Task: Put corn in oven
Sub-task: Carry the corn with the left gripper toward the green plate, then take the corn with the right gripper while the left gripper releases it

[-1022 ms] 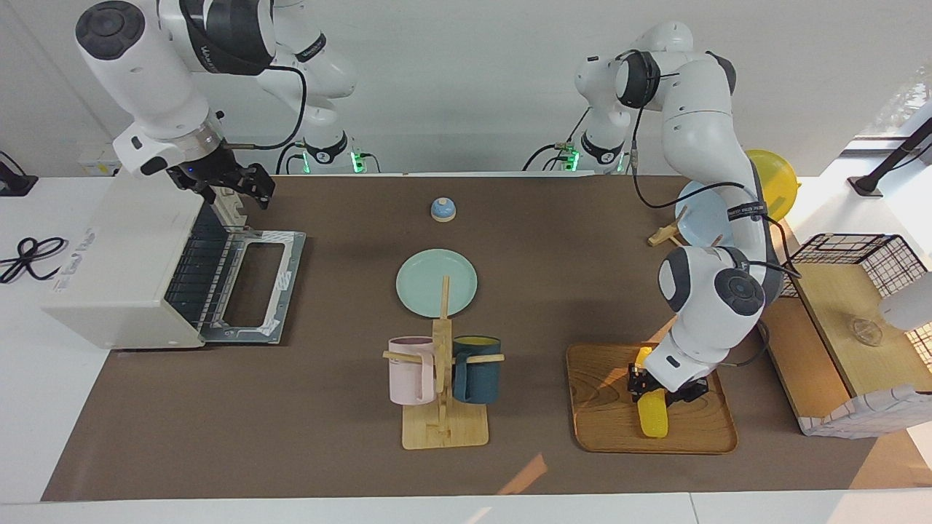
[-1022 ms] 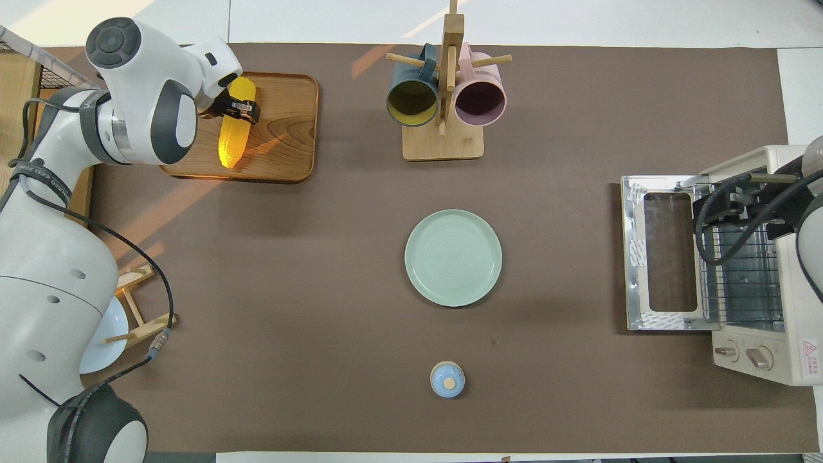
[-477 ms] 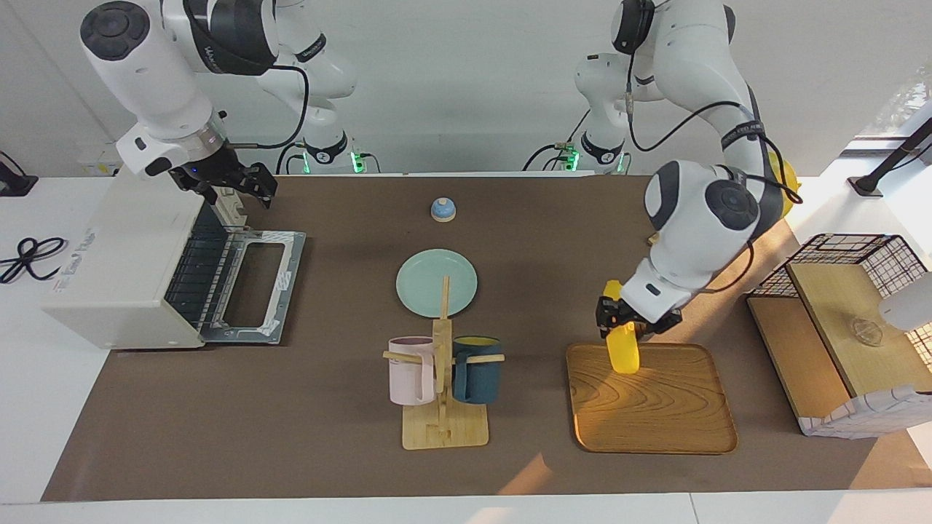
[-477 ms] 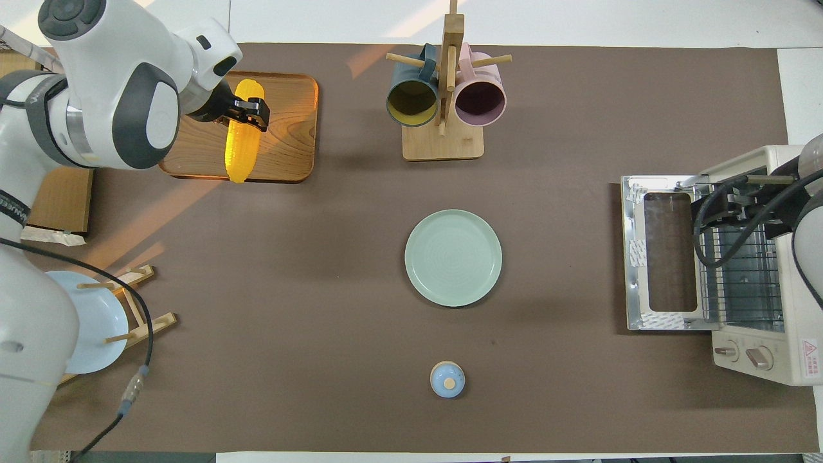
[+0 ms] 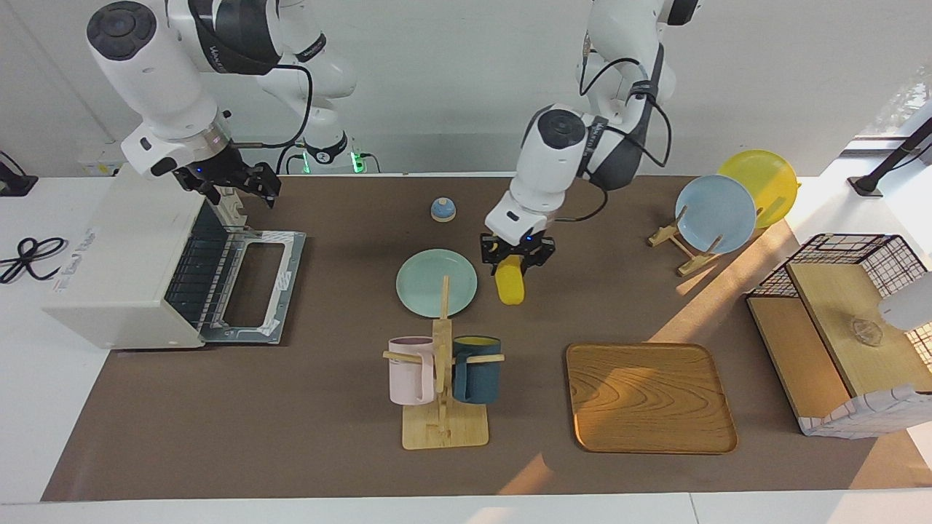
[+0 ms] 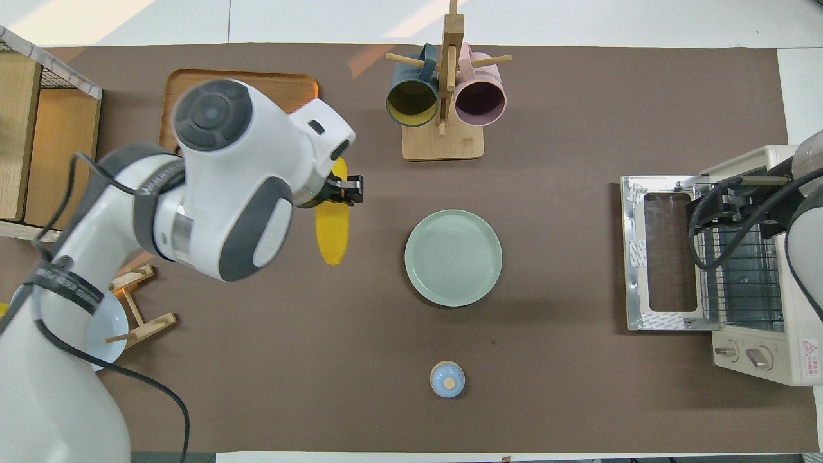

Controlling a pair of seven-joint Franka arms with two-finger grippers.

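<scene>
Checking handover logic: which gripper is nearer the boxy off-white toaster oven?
Right. The right gripper hangs at the oven's open front; the left gripper holds the yellow corn cob beside the mint plate.

The left gripper [image 6: 347,191] grips the corn [image 6: 333,230] in the air over bare brown mat, beside the mint plate [image 6: 453,257] at mid-table. The oven [image 6: 739,270] sits at the right arm's edge, door down, the right gripper [image 6: 726,209] over its rack.

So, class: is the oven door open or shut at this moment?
Open. The oven has its door folded down flat on the table, leaving the wire rack inside exposed.
</scene>
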